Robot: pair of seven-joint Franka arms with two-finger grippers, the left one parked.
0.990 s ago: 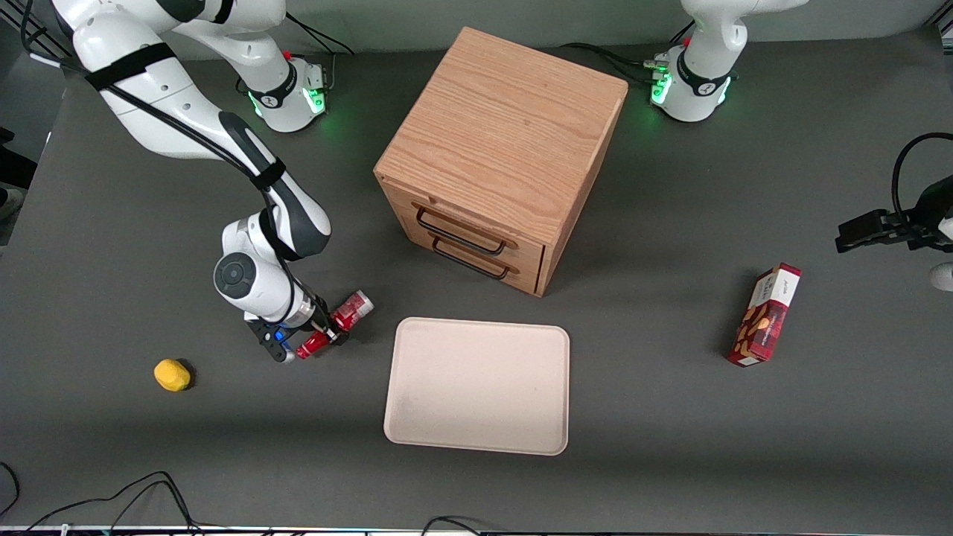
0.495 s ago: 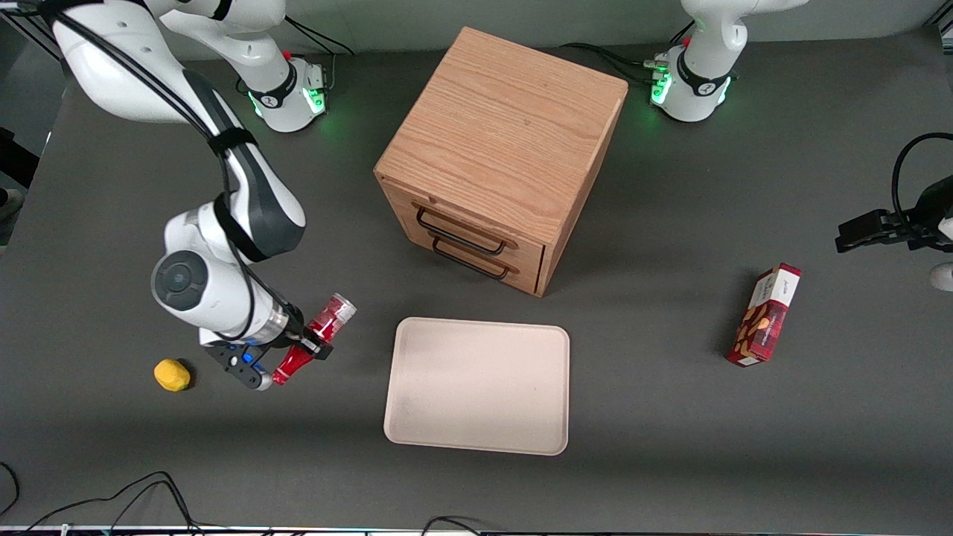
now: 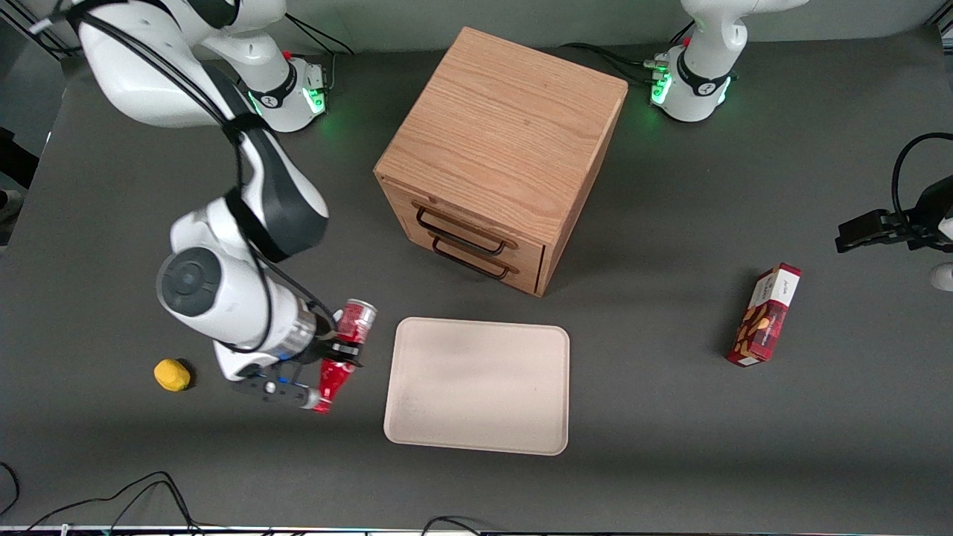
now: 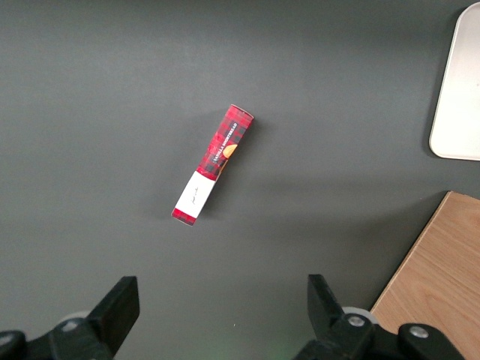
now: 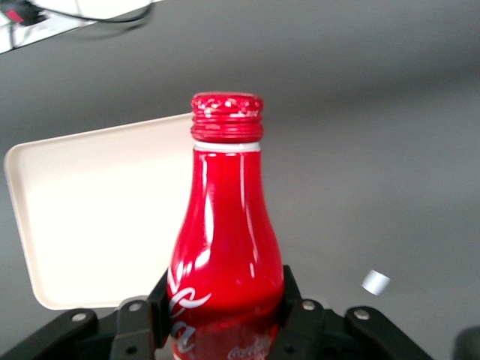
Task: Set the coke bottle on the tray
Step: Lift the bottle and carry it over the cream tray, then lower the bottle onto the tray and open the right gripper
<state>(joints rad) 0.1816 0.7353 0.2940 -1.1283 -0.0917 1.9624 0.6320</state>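
Note:
My right gripper (image 3: 339, 351) is shut on the coke bottle (image 3: 346, 346), a slim red bottle with white script. It holds the bottle above the table, lying roughly level, silvery base toward the cabinet and red cap toward the front camera. In the right wrist view the fingers (image 5: 294, 300) clamp the bottle (image 5: 225, 247) on both sides of its body, and the cap points up the view. The cream tray (image 3: 478, 385) lies flat on the table beside the bottle, toward the parked arm's end, and nothing is on it. A corner of the tray (image 4: 459, 97) shows in the left wrist view.
A wooden two-drawer cabinet (image 3: 500, 156) stands farther from the front camera than the tray. A yellow lemon-like object (image 3: 172, 374) lies beside the working arm. A red snack box (image 3: 765, 316) lies toward the parked arm's end, also in the left wrist view (image 4: 213, 163).
The gripper has lifted the bottle off the table and carried it nearer the front camera, then a little toward the tray. The bottle has turned so its cap points more at the camera.

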